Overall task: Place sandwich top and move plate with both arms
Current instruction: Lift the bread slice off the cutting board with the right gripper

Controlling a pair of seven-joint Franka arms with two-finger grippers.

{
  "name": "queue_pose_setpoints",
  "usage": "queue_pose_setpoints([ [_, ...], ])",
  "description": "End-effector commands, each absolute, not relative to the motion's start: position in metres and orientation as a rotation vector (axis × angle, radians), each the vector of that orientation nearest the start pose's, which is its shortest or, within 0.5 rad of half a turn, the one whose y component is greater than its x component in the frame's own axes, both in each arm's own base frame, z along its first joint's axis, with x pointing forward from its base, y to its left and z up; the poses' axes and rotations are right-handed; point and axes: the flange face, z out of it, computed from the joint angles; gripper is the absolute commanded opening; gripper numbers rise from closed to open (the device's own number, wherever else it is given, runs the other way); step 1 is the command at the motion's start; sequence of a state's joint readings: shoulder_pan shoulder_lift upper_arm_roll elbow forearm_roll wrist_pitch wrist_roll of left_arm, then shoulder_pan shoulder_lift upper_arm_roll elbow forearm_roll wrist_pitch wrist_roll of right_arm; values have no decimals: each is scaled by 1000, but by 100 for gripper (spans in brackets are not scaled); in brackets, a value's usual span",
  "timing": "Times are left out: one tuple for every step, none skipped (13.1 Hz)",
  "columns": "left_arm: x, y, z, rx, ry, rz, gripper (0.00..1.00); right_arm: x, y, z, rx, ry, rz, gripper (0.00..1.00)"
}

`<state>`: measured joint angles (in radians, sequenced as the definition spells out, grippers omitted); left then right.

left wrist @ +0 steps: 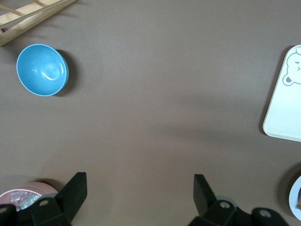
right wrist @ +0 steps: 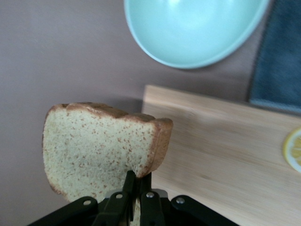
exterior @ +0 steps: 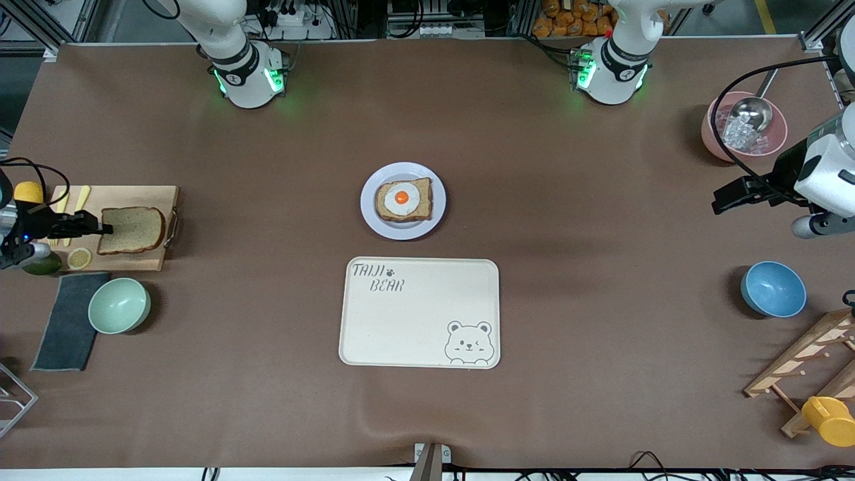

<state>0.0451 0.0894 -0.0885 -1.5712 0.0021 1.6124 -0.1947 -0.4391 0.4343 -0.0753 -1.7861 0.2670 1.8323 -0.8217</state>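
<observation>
The sandwich top (exterior: 131, 230), a plain brown bread slice (right wrist: 101, 150), is pinched at one edge by my right gripper (exterior: 103, 228), whose fingers (right wrist: 133, 183) are shut on it. It hangs just over the wooden board (exterior: 143, 197) at the right arm's end of the table. The pale lavender plate (exterior: 371, 204) sits mid-table with an egg-topped slice (exterior: 403, 199) on it. My left gripper (exterior: 720, 199) hovers open and empty over bare table toward the left arm's end; the left wrist view shows its gripper (left wrist: 139, 193) with jaws wide apart.
A cream bear tray (exterior: 419, 312) lies nearer the camera than the plate. A mint bowl (exterior: 119, 305) and dark cloth (exterior: 65, 321) sit beside the board. A blue bowl (exterior: 773, 288), a pink bowl with a scoop (exterior: 715, 130) and a wooden rack (exterior: 801, 364) lie toward the left arm's end.
</observation>
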Motion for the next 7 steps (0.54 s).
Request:
queue_pose_setpoints([
  [582,-22,578,-3115,-237,59,100,555,-233,313,-2686,-252,223,0],
  [581,-21,577,-3115,-240,61,100,560,-217,312,-2675,-233,233,0],
  [581,-21,576,-3114,-240,64,100,568,-194,313,-2666,-221,251,0],
  [581,-21,576,-3114,-240,64,100,575,-171,315,-2660,-207,261,0],
  [581,-22,576,-3115,-237,64,100,582,-149,318,-2649,-196,257,0],
  [582,-22,575,-3115,-237,66,100,589,-123,322,-2644,-181,264,0],
  [582,-22,575,-3115,-237,64,100,594,-100,324,-2645,-165,278,0],
])
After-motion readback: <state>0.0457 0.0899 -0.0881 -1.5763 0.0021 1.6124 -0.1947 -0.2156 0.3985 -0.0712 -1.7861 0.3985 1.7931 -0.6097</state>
